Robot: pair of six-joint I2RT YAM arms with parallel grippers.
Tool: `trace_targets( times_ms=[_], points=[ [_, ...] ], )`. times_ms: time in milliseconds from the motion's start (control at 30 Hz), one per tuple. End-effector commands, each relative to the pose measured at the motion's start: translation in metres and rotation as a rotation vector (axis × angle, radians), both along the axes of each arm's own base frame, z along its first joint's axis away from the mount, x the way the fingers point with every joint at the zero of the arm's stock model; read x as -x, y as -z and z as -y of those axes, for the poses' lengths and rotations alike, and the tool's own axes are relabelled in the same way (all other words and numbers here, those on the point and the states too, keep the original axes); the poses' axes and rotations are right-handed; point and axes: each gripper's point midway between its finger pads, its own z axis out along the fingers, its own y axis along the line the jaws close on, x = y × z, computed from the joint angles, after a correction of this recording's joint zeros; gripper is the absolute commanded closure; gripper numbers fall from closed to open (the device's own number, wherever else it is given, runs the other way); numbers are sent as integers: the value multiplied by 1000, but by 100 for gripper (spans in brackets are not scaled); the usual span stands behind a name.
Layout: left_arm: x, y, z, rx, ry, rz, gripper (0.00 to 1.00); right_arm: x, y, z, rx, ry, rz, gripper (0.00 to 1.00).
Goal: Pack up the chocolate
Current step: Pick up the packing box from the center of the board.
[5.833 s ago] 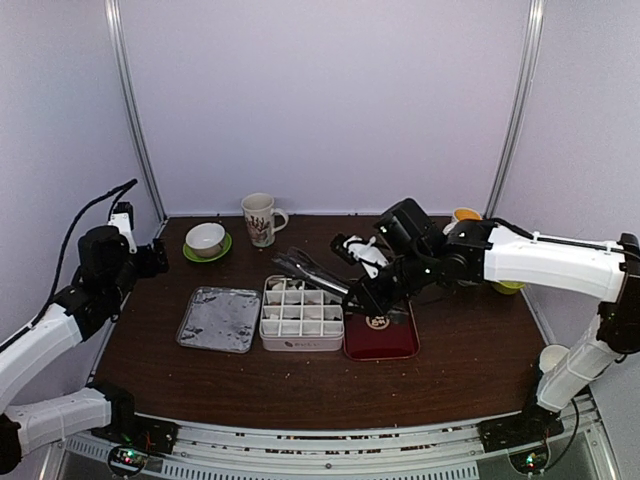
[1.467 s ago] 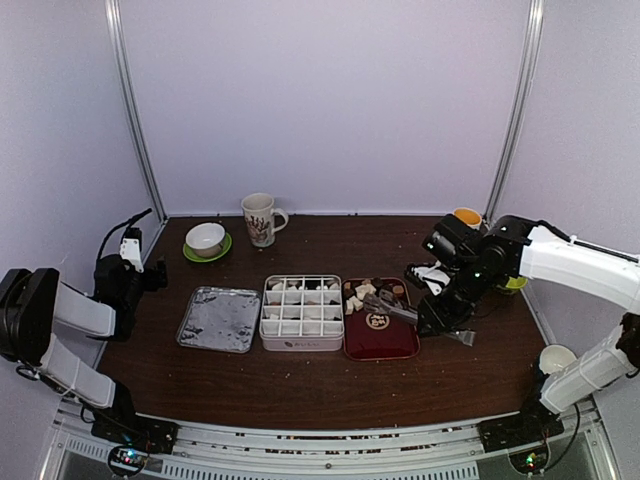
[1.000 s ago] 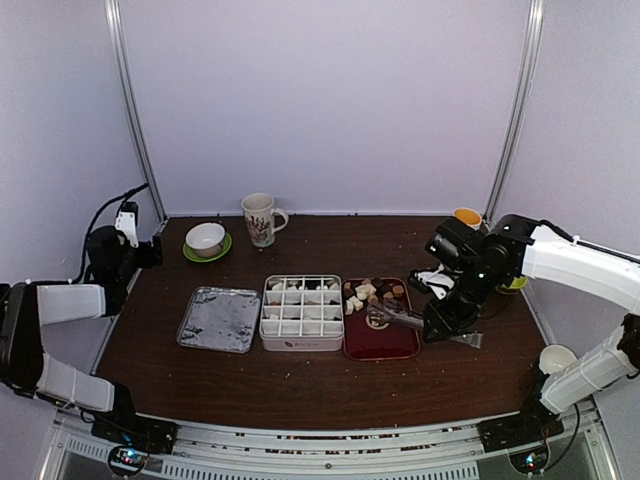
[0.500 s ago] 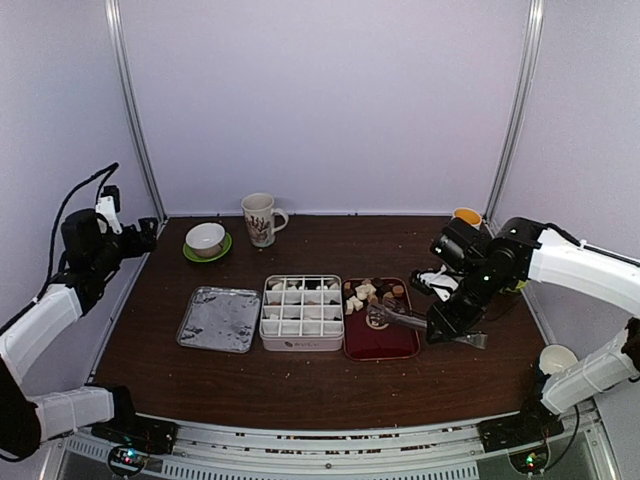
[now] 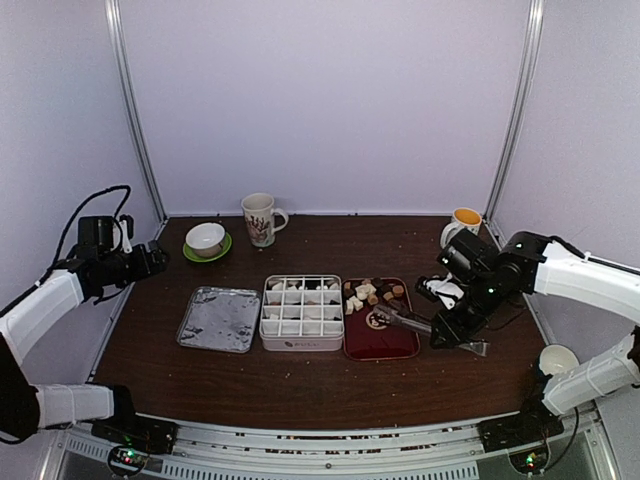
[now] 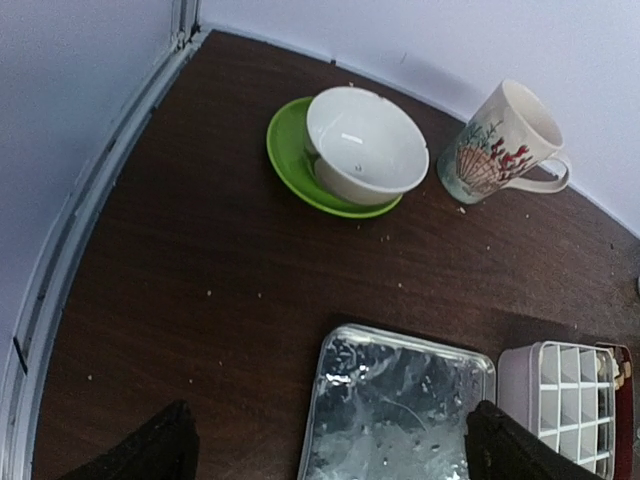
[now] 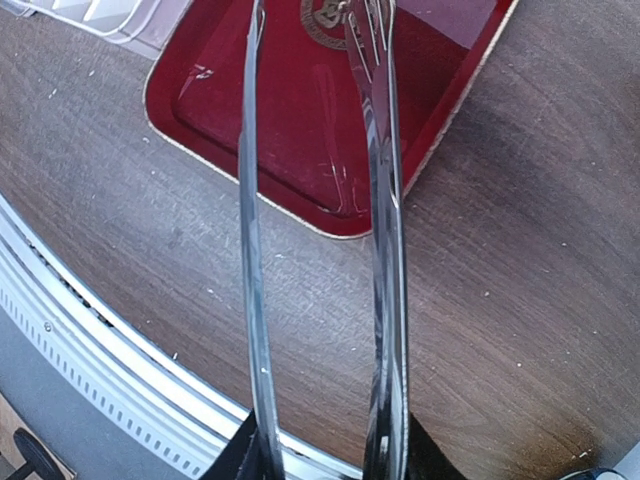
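Note:
The chocolate (image 5: 368, 292), small brown, tan and cream pieces, lies heaped at the far end of the dark-red tray (image 5: 385, 345). A few pieces sit in the back row of the white divided box (image 5: 301, 312). My right gripper (image 5: 452, 328) hangs by the tray's right edge, shut on the handles of the metal tongs (image 5: 408, 322). The tongs' tips reach over the tray's middle, spread apart and empty. In the right wrist view the two tong arms (image 7: 384, 200) run over the tray (image 7: 300, 130) from my gripper (image 7: 322, 460). My left gripper (image 5: 150, 262) hovers open at the far left.
A foil tray (image 5: 220, 318) lies left of the box. A white bowl (image 6: 365, 145) on a green saucer (image 6: 290, 165) and a patterned mug (image 6: 500, 145) stand at the back left. An orange cup (image 5: 465, 220) is at the back right.
My right gripper has drawn the tongs a little to the right and toward the near edge. The left arm has come down a little and its gripper now points over the table's left side.

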Motion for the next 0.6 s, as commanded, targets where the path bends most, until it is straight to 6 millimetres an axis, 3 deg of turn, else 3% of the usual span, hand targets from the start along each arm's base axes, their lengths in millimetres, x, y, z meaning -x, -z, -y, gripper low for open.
trace_targets(
  times_ms=[0, 133, 233, 400, 567],
  points=[
    [7, -4, 17, 61, 56, -35, 3, -17, -8, 8, -9, 63, 87, 63],
    [16, -10, 10, 68, 2, -78, 2, -31, -20, 9, -22, 86, 129, 63],
    [22, -12, -1, 51, -66, -91, 2, -49, -43, 6, -56, 116, 202, 63],
    [27, -5, -8, 8, -87, -41, 2, -76, -65, -1, -97, 158, 313, 63],
    [27, -9, 15, 46, 41, -46, 2, -87, -71, -8, -100, 154, 329, 63]
  ],
)
